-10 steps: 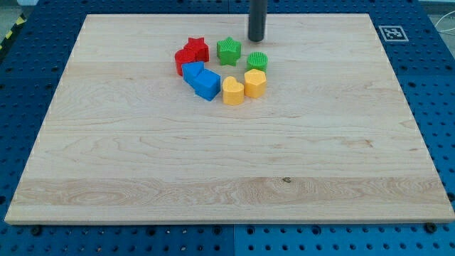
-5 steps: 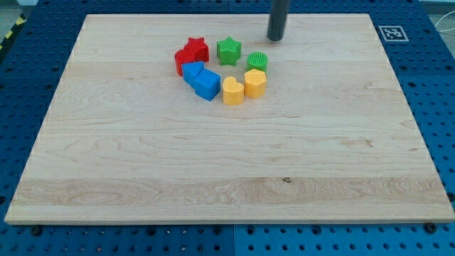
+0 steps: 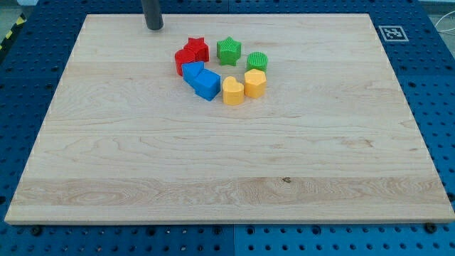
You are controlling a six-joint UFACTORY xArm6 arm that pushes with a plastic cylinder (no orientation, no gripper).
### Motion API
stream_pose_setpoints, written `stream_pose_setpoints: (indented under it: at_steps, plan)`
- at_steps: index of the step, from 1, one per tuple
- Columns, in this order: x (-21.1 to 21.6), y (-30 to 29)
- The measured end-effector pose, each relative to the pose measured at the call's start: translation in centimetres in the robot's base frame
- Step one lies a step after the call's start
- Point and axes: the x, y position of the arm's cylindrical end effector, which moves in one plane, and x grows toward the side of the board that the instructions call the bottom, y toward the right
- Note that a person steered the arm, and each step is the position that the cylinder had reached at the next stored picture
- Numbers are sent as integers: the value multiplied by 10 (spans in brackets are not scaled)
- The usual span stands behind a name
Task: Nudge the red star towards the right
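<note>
Red star-shaped block [image 3: 197, 49] lies flat, no clear long axis, touching another red block [image 3: 183, 61]. My upright dark rod, its tip [image 3: 154, 27] up and left of the star, apart, holding nothing.

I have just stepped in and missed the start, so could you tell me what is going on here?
I am an arm with a straight dark rod, set to nudge the red star towards the view's right. My tip stands near the top edge of the wooden board, up and to the left of the star and not touching any block. The green star lies just to the right of the red one, with the remaining blocks clustered below.
</note>
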Motion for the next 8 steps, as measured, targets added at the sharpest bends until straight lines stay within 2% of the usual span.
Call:
stream_pose_setpoints:
  at_steps: [4,8]
  plan:
    - [27,5]
    - [61,73]
